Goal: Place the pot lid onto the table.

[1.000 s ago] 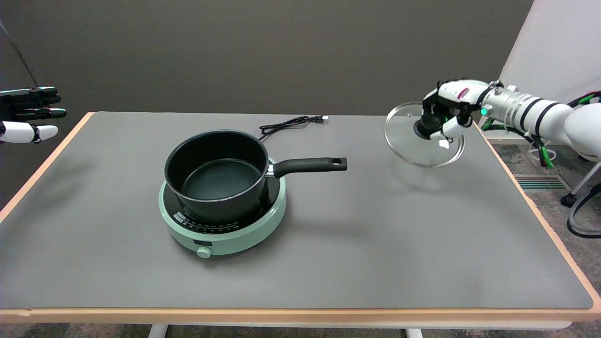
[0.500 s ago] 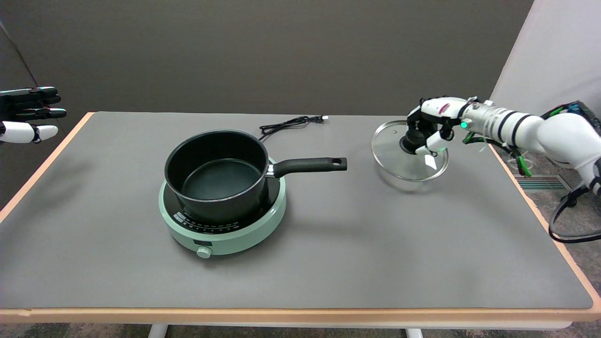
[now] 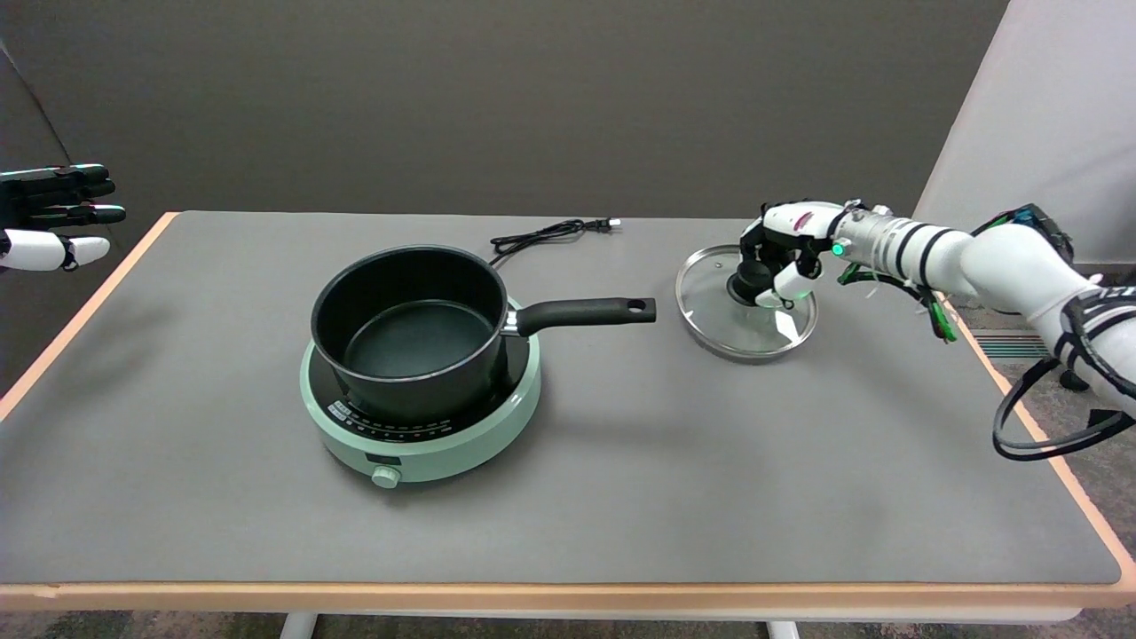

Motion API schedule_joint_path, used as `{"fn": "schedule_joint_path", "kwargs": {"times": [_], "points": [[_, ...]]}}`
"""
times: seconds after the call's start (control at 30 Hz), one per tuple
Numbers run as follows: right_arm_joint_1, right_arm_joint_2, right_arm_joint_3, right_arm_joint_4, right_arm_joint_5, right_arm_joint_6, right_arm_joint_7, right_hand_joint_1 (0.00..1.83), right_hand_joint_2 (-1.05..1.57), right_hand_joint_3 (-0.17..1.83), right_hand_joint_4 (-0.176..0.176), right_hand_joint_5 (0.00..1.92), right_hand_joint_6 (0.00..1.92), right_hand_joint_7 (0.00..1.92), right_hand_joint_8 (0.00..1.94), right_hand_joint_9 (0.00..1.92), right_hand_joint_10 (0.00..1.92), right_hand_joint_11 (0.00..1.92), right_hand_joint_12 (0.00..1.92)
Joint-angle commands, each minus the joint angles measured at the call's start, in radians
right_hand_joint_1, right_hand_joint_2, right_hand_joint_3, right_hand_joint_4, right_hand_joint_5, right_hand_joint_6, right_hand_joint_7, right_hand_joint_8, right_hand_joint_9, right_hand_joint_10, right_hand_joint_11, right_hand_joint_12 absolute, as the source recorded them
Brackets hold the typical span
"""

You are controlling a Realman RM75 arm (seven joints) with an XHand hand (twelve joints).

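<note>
The glass pot lid, with a metal rim and a black knob, lies low at the grey table, right of the pan handle. Its near rim looks to be on the table surface. My right hand reaches in from the right and grips the black knob, fingers wrapped around it. The black pot stands uncovered on a mint-green induction cooker at centre left, its handle pointing right toward the lid.
A black power cord lies coiled at the table's far edge behind the pot. My idle left hand hangs in the air at the upper left. The table's right edge runs close under my right arm.
My right hand has carried the lid leftward and down, from tilted in the air near the table's right edge to nearly flat at the table surface beside the pan handle.
</note>
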Motion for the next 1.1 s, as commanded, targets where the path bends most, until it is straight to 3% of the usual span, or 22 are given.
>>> {"fn": "schedule_joint_path", "kwargs": {"times": [0.03,0.43,0.53,0.57,0.7,0.77,0.83,0.97,1.0,1.1], "points": [[0.106,-0.077,-0.111,-0.12,-0.008,0.075,-0.004,1.21,0.95,0.44,-0.05,0.78,1.29,1.0,1.17,0.9,1.54,0.69,1.07],[0.139,-0.091,-0.147,-0.167,0.0,0.134,-0.004,1.21,0.99,0.37,-0.035,0.77,1.32,1.0,1.11,0.89,1.56,0.68,1.09],[0.14,-0.091,-0.147,-0.165,0.0,0.127,-0.001,1.2,1.07,0.24,-0.054,0.72,1.41,0.99,1.03,0.89,1.29,0.65,1.1],[0.14,-0.091,-0.147,-0.164,0.0,0.125,-0.001,1.02,0.68,0.85,0.176,0.7,0.88,0.89,0.72,0.89,1.12,0.62,1.07],[0.139,-0.091,-0.147,-0.162,0.0,0.125,0.003,0.98,0.65,0.89,0.176,0.68,0.56,0.83,0.43,0.83,0.74,0.55,0.96],[0.14,-0.091,-0.147,-0.16,0.002,0.125,0.003,0.93,0.64,0.95,0.176,0.64,0.48,0.78,0.37,0.8,0.68,0.53,0.91],[0.142,-0.091,-0.147,-0.16,0.002,0.125,0.003,0.96,0.61,0.99,0.176,0.59,0.37,0.68,0.24,0.7,0.48,0.43,0.72],[0.144,-0.091,-0.137,-0.157,0.002,0.116,0.003,0.96,0.5,1.02,0.176,0.49,0.22,0.5,0.19,0.52,0.27,0.32,0.53],[0.144,-0.091,-0.134,-0.156,0.002,0.116,0.003,0.9,0.5,1.04,0.171,0.44,0.21,0.44,0.17,0.42,0.27,0.24,0.55],[0.143,-0.087,-0.111,-0.139,0.002,0.116,0.003,0.93,0.43,1.05,0.145,0.39,0.18,0.34,0.17,0.34,0.2,0.22,0.46]]}}
